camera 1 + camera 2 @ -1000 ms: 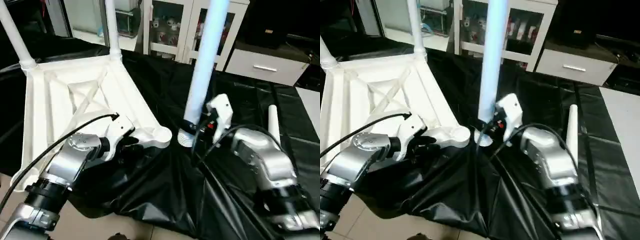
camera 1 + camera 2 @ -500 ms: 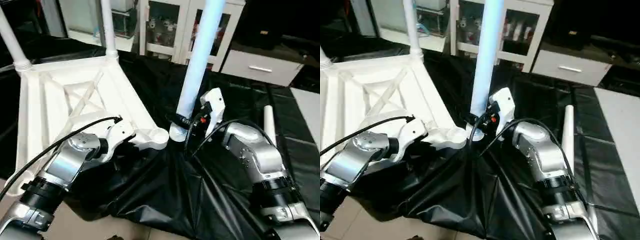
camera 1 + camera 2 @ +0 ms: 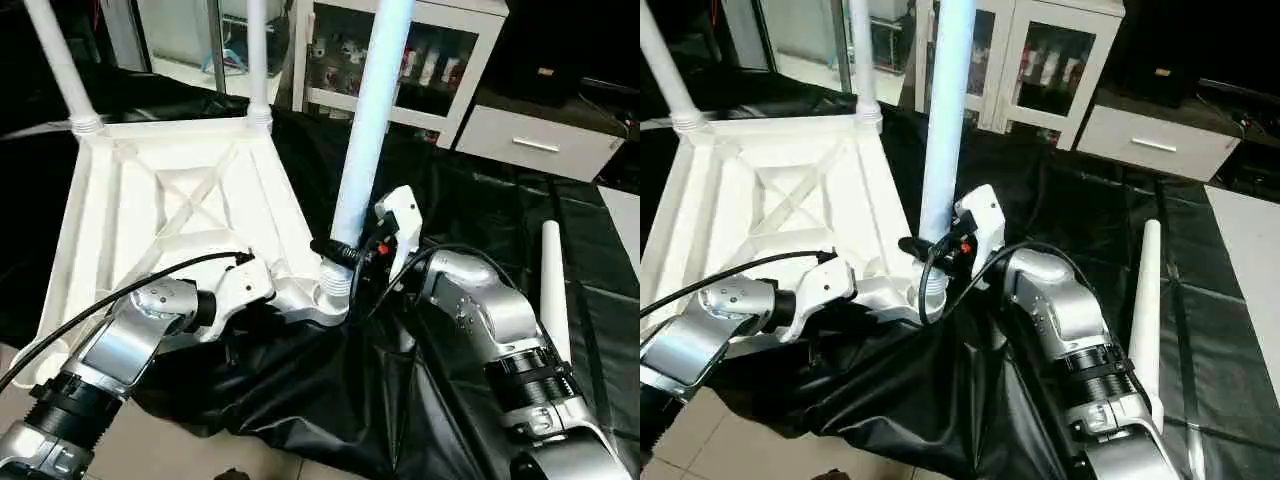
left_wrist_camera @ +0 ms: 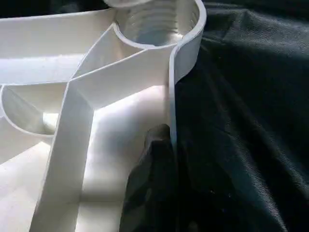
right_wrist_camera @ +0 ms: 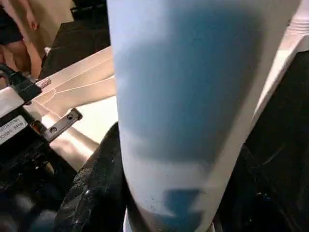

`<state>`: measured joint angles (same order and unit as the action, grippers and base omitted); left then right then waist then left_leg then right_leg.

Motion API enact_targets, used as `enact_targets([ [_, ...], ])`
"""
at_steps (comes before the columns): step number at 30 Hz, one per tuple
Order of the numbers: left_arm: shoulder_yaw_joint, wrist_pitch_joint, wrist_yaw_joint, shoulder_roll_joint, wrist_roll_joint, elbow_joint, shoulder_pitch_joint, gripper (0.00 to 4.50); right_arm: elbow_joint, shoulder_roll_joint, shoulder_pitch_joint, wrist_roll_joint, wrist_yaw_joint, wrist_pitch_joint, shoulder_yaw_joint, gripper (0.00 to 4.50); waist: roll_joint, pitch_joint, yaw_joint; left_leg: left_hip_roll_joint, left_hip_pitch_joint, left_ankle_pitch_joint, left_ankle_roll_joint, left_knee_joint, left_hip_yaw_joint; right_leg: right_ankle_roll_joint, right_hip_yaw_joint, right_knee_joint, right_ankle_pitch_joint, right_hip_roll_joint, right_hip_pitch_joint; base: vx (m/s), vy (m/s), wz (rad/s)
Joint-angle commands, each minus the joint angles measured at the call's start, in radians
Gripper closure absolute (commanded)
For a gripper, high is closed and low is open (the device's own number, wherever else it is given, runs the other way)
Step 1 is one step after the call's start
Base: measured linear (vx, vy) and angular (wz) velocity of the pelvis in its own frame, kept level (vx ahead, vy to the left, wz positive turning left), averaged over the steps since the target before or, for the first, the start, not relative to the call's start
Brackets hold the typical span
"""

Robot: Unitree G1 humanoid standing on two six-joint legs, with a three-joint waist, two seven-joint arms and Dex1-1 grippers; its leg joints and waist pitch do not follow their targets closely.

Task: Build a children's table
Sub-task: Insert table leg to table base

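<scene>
The children's table lies upside down on the black-covered bench (image 3: pixel 470 200), its white tabletop (image 3: pixel 170 215) showing the ribbed underside so the round corner sockets face up for the legs. Two legs, the far-left leg (image 3: pixel 60 65) and the far-right leg (image 3: pixel 256 60), already stand in the two far corners. The right pincer (image 3: pixel 350 262) is clamped on a third leg (image 3: pixel 365 120) near its threaded foot, holding it almost upright with that foot at the mouth of the near corner socket (image 3: pixel 330 292); whether the thread has caught cannot be told.

The left pincer (image 3: pixel 262 292) steadies the tabletop just beside that socket: the left wrist view shows one black finger (image 4: pixel 154 183) against the inner face of the side wall (image 4: pixel 175 72), and the other finger is hidden, so its hold looks closed on the wall without being certain. The brace seems meant to keep the light plastic from sliding or turning as the leg is driven in.

Room is tight at this corner, which sits at the near edge of the bench where the black cover (image 3: pixel 300 390) droops towards the floor. A fourth leg (image 3: pixel 552 290) lies well apart on the robot's right, with open bench around it.
</scene>
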<state>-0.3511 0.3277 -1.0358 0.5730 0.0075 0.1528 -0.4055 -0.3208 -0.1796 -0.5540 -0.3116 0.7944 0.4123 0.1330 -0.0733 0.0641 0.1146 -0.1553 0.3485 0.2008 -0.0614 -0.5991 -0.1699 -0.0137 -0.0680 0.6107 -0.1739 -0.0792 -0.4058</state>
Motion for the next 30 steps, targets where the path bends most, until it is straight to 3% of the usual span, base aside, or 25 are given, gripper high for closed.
enact_targets([
  [1,-0.039,-0.041,-0.009,-0.025,-0.003,0.030,0.011,4.50,0.037,-0.015,0.002,-0.005,0.023,0.022,0.015,2.62,-0.003,-0.059,-0.005,-0.074,-0.005,0.214,-0.005,0.091,0.024,-0.155,0.058,-0.071,-0.344,-0.085,0.041,0.000,0.000,0.00],
  [6,-0.035,-0.057,-0.006,-0.023,0.013,0.047,0.006,4.50,0.005,-0.022,0.014,0.020,0.033,0.018,0.046,2.62,-0.002,-0.058,-0.003,-0.074,-0.006,0.225,-0.009,0.091,0.023,-0.140,0.059,-0.078,-0.385,-0.088,0.038,0.000,0.000,0.00],
  [12,-0.033,-0.063,-0.018,-0.023,0.009,0.044,0.009,4.50,-0.136,0.026,-0.029,0.050,-0.009,-0.055,0.025,2.62,0.000,-0.058,-0.008,-0.074,-0.007,0.262,-0.025,0.091,0.026,-0.138,0.057,-0.083,-0.437,-0.090,0.033,0.000,0.000,0.00],
  [17,-0.031,-0.070,-0.024,-0.024,0.011,0.046,0.010,4.50,-0.188,0.048,-0.050,0.033,-0.018,-0.056,0.004,2.62,0.000,-0.059,-0.010,-0.076,-0.006,0.246,-0.021,0.094,0.026,-0.151,0.057,-0.075,-0.379,-0.086,0.037,0.000,0.000,0.00],
  [22,-0.029,-0.078,-0.027,-0.023,0.017,0.049,0.010,4.50,-0.254,0.057,-0.064,0.032,0.004,-0.055,0.009,2.62,0.000,-0.058,-0.011,-0.076,-0.006,0.273,-0.026,0.093,0.028,-0.144,0.058,-0.081,-0.432,-0.091,0.035,0.000,0.000,0.00],
  [27,-0.007,-0.072,-0.007,-0.033,0.013,0.049,0.009,4.50,-0.295,0.056,-0.029,0.036,0.012,-0.084,-0.016,2.62,-0.001,-0.058,-0.011,-0.077,-0.008,0.284,-0.028,0.095,0.029,-0.141,0.058,-0.082,-0.429,-0.090,0.033,0.000,0.000,0.00],
  [30,0.016,-0.061,0.014,-0.050,0.000,0.056,0.001,4.50,-0.307,0.059,0.024,0.013,-0.016,-0.111,-0.061,2.63,-0.001,-0.059,-0.008,-0.077,-0.009,0.288,-0.025,0.094,0.027,-0.150,0.058,-0.082,-0.407,-0.090,0.033,0.000,0.000,0.00],
])
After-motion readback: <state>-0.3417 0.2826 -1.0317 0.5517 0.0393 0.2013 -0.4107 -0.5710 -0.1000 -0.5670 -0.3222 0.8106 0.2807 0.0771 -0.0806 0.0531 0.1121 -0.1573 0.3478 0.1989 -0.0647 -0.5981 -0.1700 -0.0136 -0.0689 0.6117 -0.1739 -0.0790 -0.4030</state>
